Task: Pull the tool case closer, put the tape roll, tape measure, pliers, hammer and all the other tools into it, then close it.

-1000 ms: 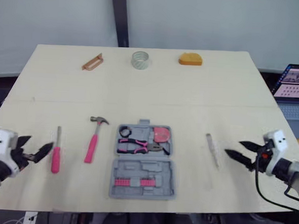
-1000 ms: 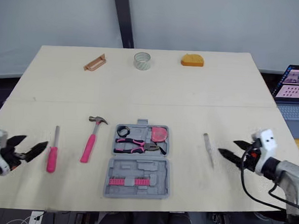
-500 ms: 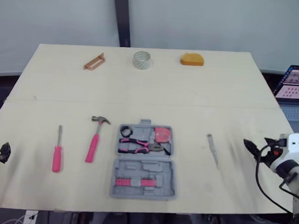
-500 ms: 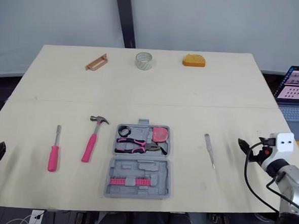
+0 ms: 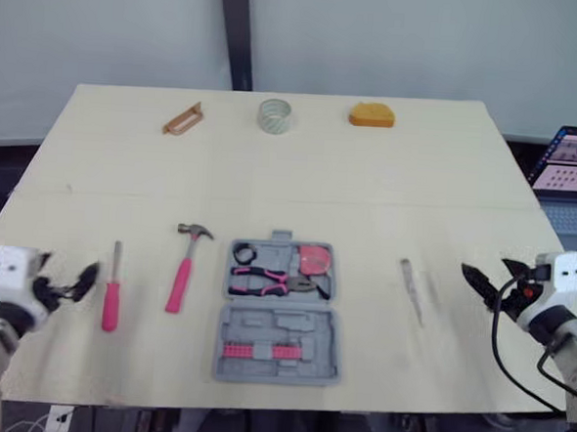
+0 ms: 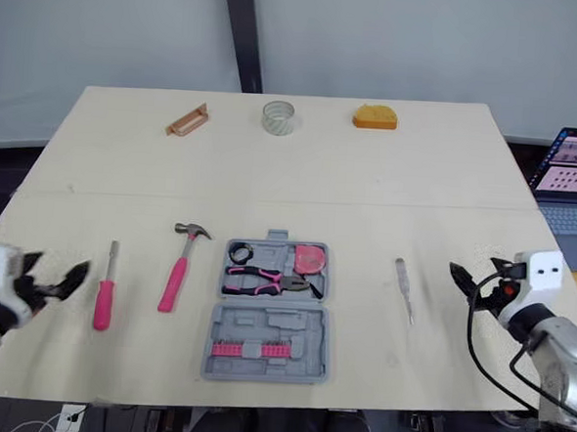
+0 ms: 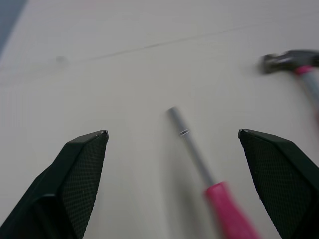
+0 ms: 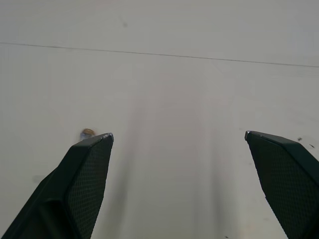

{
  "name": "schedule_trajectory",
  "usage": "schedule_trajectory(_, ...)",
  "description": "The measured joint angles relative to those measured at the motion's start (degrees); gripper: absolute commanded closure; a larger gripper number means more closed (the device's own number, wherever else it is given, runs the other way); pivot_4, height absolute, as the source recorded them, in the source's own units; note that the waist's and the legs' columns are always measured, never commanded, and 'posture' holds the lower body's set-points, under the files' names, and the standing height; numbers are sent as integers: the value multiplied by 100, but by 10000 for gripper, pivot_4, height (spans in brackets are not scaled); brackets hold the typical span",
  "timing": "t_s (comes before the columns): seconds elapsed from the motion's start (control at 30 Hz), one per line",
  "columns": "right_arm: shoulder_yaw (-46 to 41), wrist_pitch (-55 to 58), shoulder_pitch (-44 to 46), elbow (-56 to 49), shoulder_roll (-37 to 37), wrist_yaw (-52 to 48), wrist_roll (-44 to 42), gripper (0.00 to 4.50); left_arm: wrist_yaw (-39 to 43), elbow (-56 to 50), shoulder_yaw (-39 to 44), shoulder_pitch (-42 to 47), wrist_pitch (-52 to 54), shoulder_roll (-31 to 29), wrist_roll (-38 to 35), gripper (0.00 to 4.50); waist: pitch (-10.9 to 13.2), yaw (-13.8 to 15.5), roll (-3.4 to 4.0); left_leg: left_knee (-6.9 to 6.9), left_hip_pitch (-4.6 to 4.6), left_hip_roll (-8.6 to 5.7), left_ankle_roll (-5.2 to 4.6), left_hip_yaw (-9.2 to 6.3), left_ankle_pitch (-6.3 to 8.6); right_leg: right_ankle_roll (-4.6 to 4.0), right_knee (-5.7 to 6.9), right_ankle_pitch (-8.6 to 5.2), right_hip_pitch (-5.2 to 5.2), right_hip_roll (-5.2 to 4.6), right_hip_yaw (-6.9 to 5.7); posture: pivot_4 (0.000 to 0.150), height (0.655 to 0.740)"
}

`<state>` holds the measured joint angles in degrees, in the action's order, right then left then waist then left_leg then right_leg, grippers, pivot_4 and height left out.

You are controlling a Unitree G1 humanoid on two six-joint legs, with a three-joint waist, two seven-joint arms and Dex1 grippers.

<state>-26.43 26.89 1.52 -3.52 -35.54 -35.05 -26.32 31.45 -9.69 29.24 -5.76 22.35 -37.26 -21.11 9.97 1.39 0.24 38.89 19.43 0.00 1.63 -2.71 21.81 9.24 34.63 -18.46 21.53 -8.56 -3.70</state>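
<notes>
The left claw (image 7: 172,132) gapes wide and empty, well above the table (image 6: 447,187), its tips aimed at the pink screwdriver (image 6: 103,288) just beside it. The right claw (image 8: 178,134) is equally wide, gripping nothing, and points inward at a slim metal tool (image 6: 404,290) I cannot identify. Both arms reach in from the table's near side edges. Between them the tool case (image 6: 268,318) lies open with pliers (image 6: 265,280) inside and the hammer (image 6: 178,268) just left of it. The tape roll (image 6: 278,117) sits far back.
</notes>
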Motion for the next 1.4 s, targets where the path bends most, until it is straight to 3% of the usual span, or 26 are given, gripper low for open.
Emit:
schedule_trajectory(0.33, 860, 1187, -305, -1659, 645, 1025, 22, 183, 2156, -761, -2646, 1792, -111, -106, -445, 93, 0, -95, 5, -5, -1, -1, 0, 3, 0, 0, 5, 0, 5, 2, 0, 1500, 7400)
schedule_trajectory(0.5, 1396, 1340, -347, -1871, 878, 1486, 387, 183, 2536, -762, -3362, 1975, -357, 174, -356, 93, 0, -140, 5, -4, 0, -2, -1, 3, 0, 0, 2, 0, 6, 2, 0, 1500, 7400)
schedule_trajectory(0.67, 1648, 1023, -309, -1420, 1018, 1662, 784, 183, 2707, -731, -3804, 1976, -751, 313, -95, 93, 0, -131, 5, -1, 1, -3, -1, 3, 0, 0, 2, 0, 5, 2, 0, 1500, 7400)
schedule_trajectory(0.97, 1747, 408, -210, -593, 1185, 1663, 1185, 183, 2610, -524, -3881, 1996, -1072, 502, 147, 93, 0, -141, 5, -1, 0, -3, -1, 3, 0, 0, 4, 0, 5, 2, 0, 1500, 7400)
schedule_trajectory(1.07, 1746, 208, -180, -465, 1290, 1663, 1239, 8369, 2571, -524, -3881, 2015, -1084, 518, 150, 0, 0, -142, 5, 0, 0, -3, -1, 3, 0, 0, 4, 0, 5, 2, 0, 1500, 7400)
schedule_trajectory(1.3, 1753, -254, -224, -248, 1437, 1662, 1335, 41907, 2555, -521, -3881, 2081, -1085, 522, 162, 0, 0, -126, 5, 3, 0, -3, -1, 0, 0, 1, 5, 0, 1, 2, 0, 1500, 7400)
schedule_trajectory(1.33, 1753, -322, -244, -242, 1459, 1663, 1351, 44905, 2552, -520, -3881, 2107, -1085, 527, 164, 0, 0, -126, 5, 4, 0, -4, -1, 0, 0, 1, 5, 0, 1, 2, 0, 1500, 7400)
schedule_trajectory(1.4, 1746, -419, -263, -218, 1485, 1665, 1370, 44905, 2544, -514, -3881, 2120, -1086, 540, 170, 0, 0, -129, 5, 4, 0, -4, -1, 0, 0, 1, 5, 0, 0, 2, 0, 1500, 7400)
